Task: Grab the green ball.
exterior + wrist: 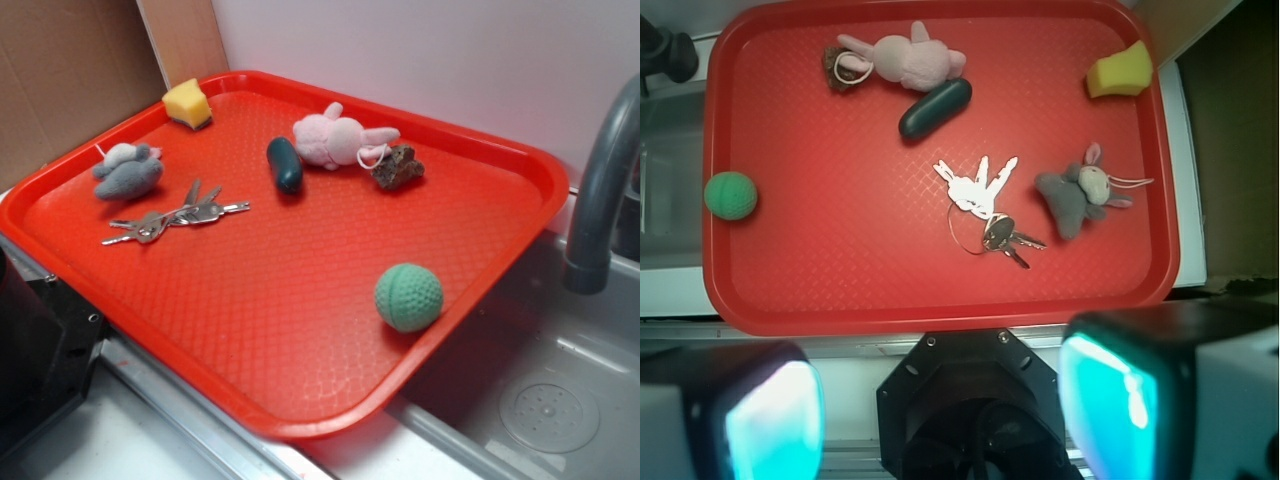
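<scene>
Tool (940,410) first: my two fingers (775,420) sit at the bottom of the wrist view, spread wide apart with nothing between them, hanging high above the near edge of the red tray (890,300). In the exterior view my tool does not show at all, so I judge it is well clear of everything on the tray.

The green ball (409,297) is my target. It rests on the tray right against one side rim, the side that borders the sink (550,400) and the grey faucet (600,190), and it stands alone, well apart from the other things. In the wrist view the ball (731,195) sits at the far left edge, off to the side of my fingers, not under them.

Everything else lies elsewhere: a bunch of keys (175,220) near the middle, a grey plush mouse (128,172) and a yellow sponge (187,103) toward the opposite side, and a pink plush bunny (335,138), a dark capsule (285,165) and a brown lump (398,167) along the far edge.

As I judge it, the task has barely begun. Nothing is grasped and the ball is untouched. Left to do: move over to the ball, come down around it, and close on it.
</scene>
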You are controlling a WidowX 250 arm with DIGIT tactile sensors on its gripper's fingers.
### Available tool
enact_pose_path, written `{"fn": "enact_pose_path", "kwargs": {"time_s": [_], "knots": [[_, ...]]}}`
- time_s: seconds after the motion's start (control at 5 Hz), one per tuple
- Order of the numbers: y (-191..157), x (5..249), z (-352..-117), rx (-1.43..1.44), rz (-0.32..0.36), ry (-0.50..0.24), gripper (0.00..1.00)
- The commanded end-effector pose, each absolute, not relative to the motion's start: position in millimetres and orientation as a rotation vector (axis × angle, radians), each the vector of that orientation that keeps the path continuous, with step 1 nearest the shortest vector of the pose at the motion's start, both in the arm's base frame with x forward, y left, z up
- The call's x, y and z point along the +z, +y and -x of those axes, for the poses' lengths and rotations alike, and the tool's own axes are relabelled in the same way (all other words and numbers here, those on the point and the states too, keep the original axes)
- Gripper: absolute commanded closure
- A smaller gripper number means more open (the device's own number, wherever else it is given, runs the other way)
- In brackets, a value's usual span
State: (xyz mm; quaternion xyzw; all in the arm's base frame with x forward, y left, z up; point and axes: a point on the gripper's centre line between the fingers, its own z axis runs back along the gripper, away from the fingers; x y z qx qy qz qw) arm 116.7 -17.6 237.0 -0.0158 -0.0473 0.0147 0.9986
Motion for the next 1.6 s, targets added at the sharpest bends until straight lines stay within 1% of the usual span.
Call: {"fn": "enact_pose_path", "kwargs": {"time_s": [0.0,0.2,0.4,0.6,0.8,1.0,1.2,1.4], "knots": [[-18,237,-117,0.029,0.032,-0.095,0.00],[-53,200,-167,-0.221,0.020,-0.021,0.00],[-79,179,-208,-0.471,0.013,-0.072,0.00],[-116,156,-244,-0.723,-0.027,-0.035,0.00],[-148,145,-253,-0.975,-0.065,0.003,0.00],[-175,140,-238,-1.224,-0.032,-0.025,0.00],[-186,149,-215,-1.473,-0.068,-0.062,0.00],[-186,149,-215,-1.473,-0.068,-0.062,0.00]]}}
